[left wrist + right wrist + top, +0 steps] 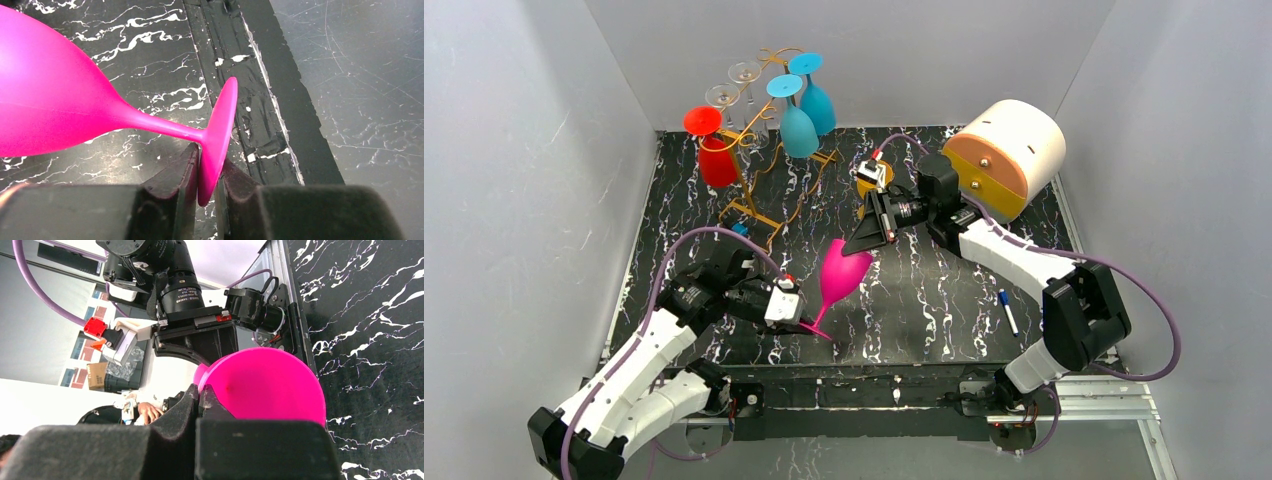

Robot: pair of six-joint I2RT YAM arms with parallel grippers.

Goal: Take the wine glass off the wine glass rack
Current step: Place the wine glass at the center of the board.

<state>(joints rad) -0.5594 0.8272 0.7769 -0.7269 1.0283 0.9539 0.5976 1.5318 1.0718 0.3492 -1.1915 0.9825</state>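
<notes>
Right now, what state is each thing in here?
Pink glass: off the rack, tilted, held at both ends.
Left jaws: shut on its foot.
Right jaws: shut on its rim.
Rack: upright.
Hanging glasses: five, upside down on the rack.
Drawer box: drawer shut.
Pen: lying flat on the table.

We note black counter, white marble veining. Far left: wine glass rack stands on it. Far right corner: round cream-and-orange box. Near right: blue-capped pen, lying flat.
</notes>
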